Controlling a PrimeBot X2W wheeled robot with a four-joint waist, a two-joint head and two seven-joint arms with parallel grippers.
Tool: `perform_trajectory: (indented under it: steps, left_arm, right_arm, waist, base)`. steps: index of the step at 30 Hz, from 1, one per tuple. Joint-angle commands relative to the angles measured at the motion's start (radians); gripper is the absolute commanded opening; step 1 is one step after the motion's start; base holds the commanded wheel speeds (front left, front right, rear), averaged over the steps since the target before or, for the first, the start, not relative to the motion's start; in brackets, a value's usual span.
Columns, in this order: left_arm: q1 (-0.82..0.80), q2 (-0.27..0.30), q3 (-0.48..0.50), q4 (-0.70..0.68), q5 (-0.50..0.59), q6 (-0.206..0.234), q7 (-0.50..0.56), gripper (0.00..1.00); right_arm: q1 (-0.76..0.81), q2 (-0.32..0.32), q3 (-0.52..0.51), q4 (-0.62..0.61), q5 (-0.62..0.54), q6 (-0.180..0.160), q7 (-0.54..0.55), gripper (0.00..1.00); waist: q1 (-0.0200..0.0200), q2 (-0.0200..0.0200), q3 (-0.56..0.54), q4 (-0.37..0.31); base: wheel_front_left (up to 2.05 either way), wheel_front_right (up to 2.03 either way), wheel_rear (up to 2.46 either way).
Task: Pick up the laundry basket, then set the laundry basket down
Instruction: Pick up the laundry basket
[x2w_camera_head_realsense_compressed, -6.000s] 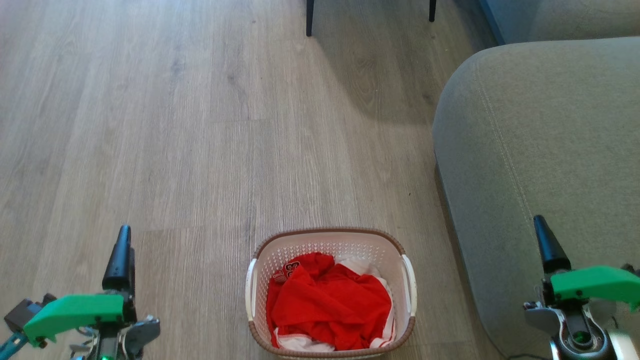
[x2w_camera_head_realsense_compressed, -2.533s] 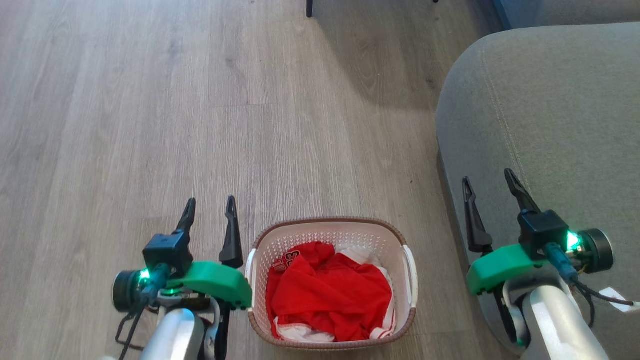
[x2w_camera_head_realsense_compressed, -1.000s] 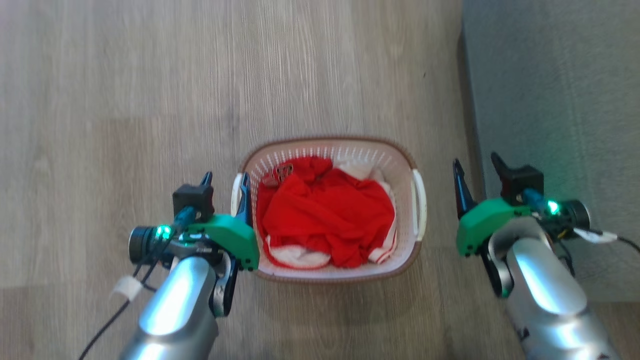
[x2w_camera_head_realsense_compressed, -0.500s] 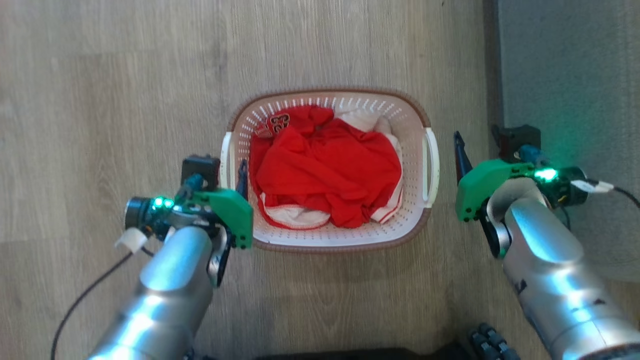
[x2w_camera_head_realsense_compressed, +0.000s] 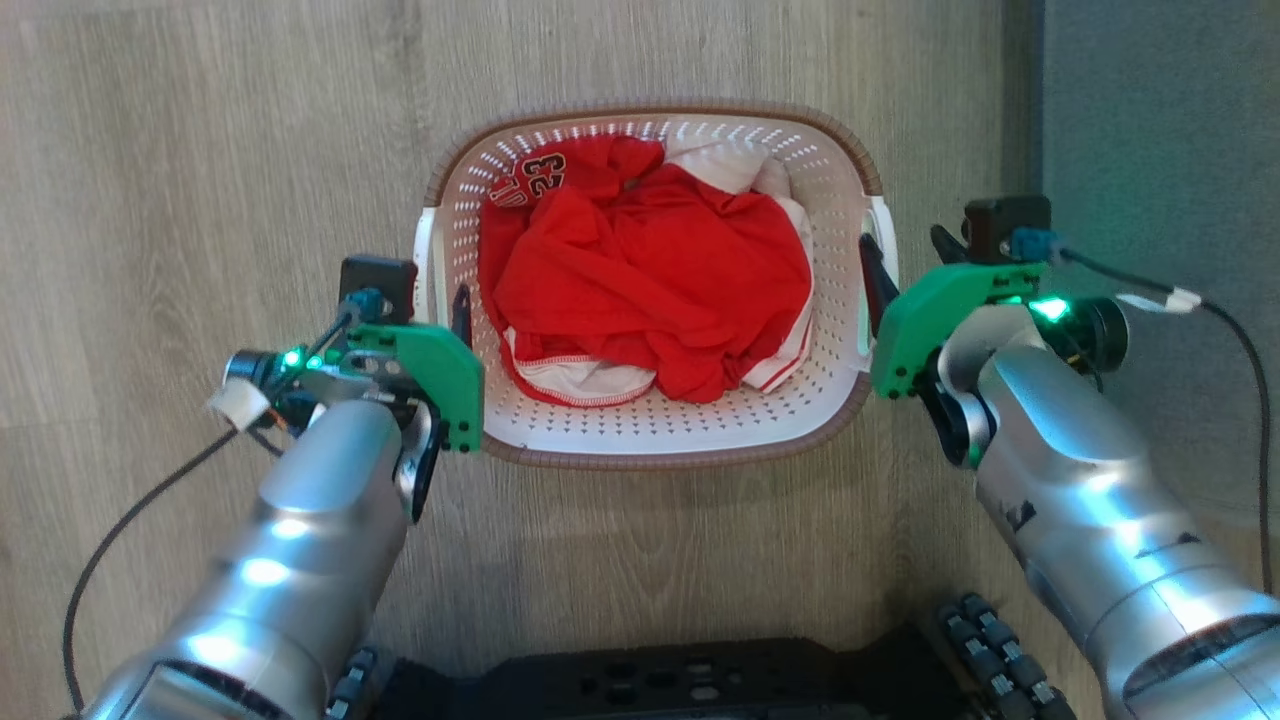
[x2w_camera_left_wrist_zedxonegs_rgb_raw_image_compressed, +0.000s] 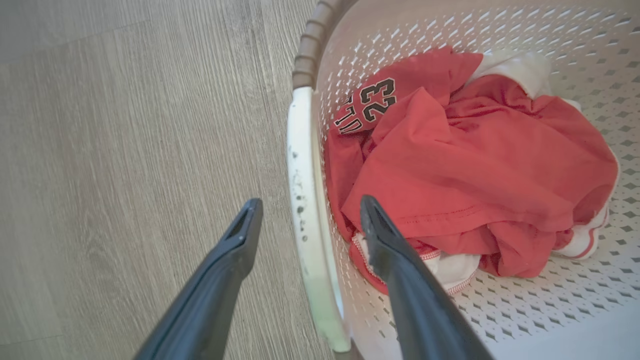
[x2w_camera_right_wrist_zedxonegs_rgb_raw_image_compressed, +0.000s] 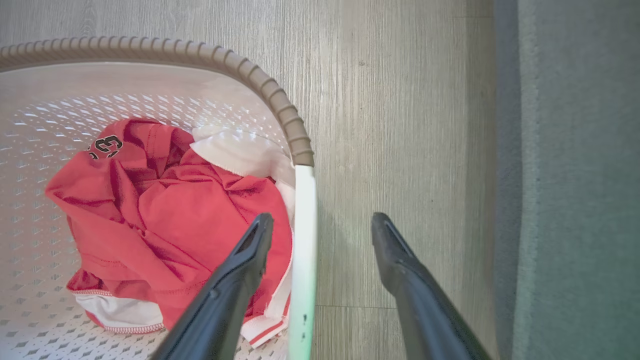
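1. head view: the laundry basket (x2w_camera_head_realsense_compressed: 660, 458) sits on the wood floor (x2w_camera_head_realsense_compressed: 200, 150) between the two arms, with a red jersey (x2w_camera_head_realsense_compressed: 650, 270) heaped inside.
2. to seat the grips well, i'd sink the left gripper (x2w_camera_left_wrist_zedxonegs_rgb_raw_image_compressed: 310, 212) over the left handle (x2w_camera_left_wrist_zedxonegs_rgb_raw_image_compressed: 302, 190) and the right gripper (x2w_camera_right_wrist_zedxonegs_rgb_raw_image_compressed: 320, 222) over the right handle (x2w_camera_right_wrist_zedxonegs_rgb_raw_image_compressed: 305, 200) evenly, then close both together so the lift stays level.
3. left gripper is spread wide, one finger outside the wall and one inside, clamping nothing.
4. right gripper gapes likewise, its inner finger above the jersey, empty.

White perforated laundry basket (x2w_camera_head_realsense_compressed: 650, 428), brown woven-look rim, upright on wood floor (x2w_camera_head_realsense_compressed: 200, 150), red-and-white clothes (x2w_camera_head_realsense_compressed: 650, 270) inside.
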Motion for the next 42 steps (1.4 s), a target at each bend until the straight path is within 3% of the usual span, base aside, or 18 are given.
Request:
perform_trajectory:
  steps: [1,16,25,42]
  left_arm:
    - [-0.006,0.018,0.005,-0.001,-0.012,0.001,0.000,1.00]
    - [-0.091,0.018,-0.157,0.021,-0.129,-0.008,0.118,1.00]
    - [-0.129,0.018,-0.209,0.029,-0.197,-0.033,0.177,1.00]
    - [-0.153,0.018,-0.300,0.004,-0.319,-0.019,0.192,1.00]
  right_arm:
    - [0.017,0.017,0.029,-0.009,0.021,0.007,0.004,1.00]
    - [-0.068,-0.027,0.177,0.025,0.219,0.007,0.117,1.00]
    - [-0.099,-0.034,0.250,0.037,0.281,0.007,0.119,1.00]
    - [-0.123,-0.053,0.349,0.051,0.389,0.007,0.110,1.00]
  waist:
    - [-0.0001,-0.0003,0.012,0.002]
    - [-0.0001,-0.0003,0.100,0.027]
    - [-0.0001,-0.0003,0.133,0.030]
    - [-0.0001,-0.0003,0.152,0.039]
  base:
    - [0.00,0.00,0.00]
    - [0.00,0.00,0.00]
    - [0.00,0.00,0.00]
    - [0.00,0.00,0.00]
